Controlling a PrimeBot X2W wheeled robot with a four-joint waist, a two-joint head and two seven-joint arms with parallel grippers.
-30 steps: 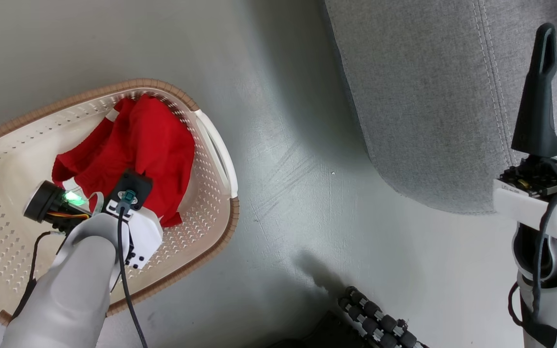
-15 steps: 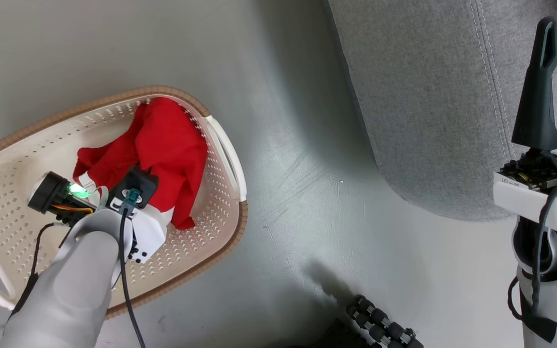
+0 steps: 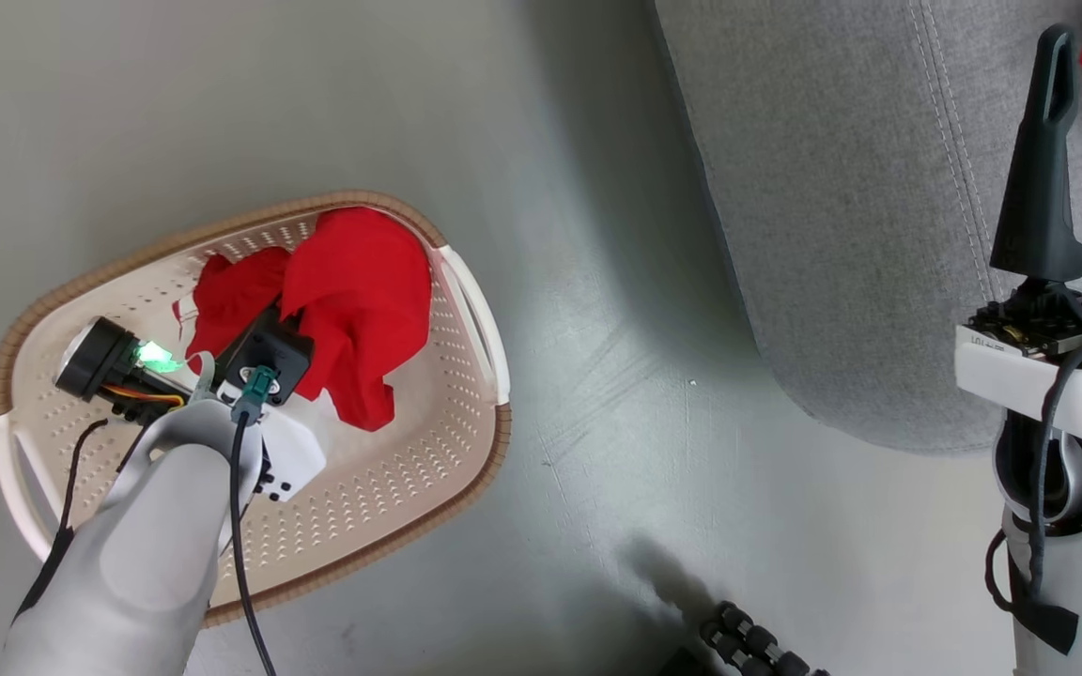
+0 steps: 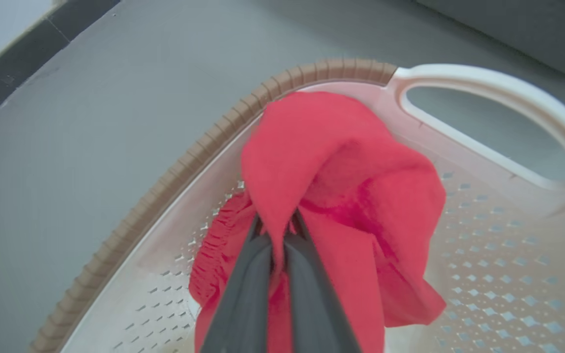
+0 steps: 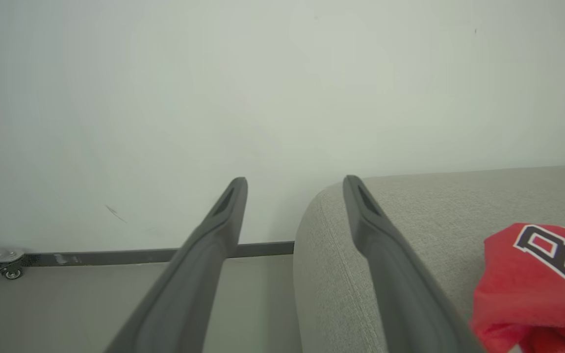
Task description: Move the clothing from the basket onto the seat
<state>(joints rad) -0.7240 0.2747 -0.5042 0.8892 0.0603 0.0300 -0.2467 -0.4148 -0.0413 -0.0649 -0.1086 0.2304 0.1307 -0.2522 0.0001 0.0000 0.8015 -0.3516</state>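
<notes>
Left gripper (image 4: 277,230) is clamping a fold of the red garment (image 4: 341,196), its two dark fingers pressing together with the cloth pinched between them. The garment is hanging in a bunch from the fingertips inside the cream laundry basket (image 3: 428,479), draping toward the brown rim and the white side handle (image 4: 498,93). Whether its lower folds are touching the perforated bottom, I cannot tell.

The basket is sitting on the grey floor (image 3: 597,329), to the left of the grey sofa cushion (image 3: 842,188) and well apart from it.

Right gripper (image 5: 295,184) is hovering over the cushion's near edge with fingers standing wide apart and nothing between them. Beyond them a pale wall (image 5: 263,98) is showing.

A second red garment (image 5: 532,279) with black, white-outlined lettering is lying on the cushion, just beside the right gripper's outer finger; in the head view it is showing at the top right corner
</notes>
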